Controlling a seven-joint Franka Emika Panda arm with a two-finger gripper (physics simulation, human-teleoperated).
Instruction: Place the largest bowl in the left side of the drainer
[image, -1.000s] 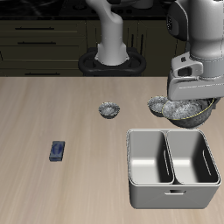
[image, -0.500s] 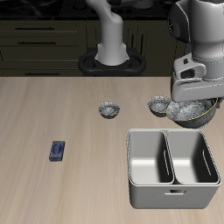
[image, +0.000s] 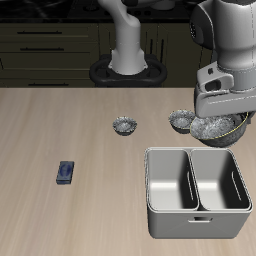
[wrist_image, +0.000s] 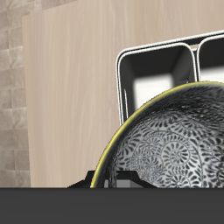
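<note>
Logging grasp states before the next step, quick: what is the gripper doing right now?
Gripper: right at the largest bowl behind the drainer, closed on its rim and holding it up in the air.

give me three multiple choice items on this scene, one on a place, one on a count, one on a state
1. Where is the small blue rectangular block?
A. in the drainer
B. on the wooden table, away from the bowls
C. inside a bowl

2. How many compartments has the grey metal rectangular drainer?
A. one
B. two
C. three

3. What do the drainer's compartments hold?
A. nothing
B. a bowl
C. the block

Answers: 1 B, it lies alone on the table. 2 B, one divider splits it. 3 A, both show bare metal.
</note>
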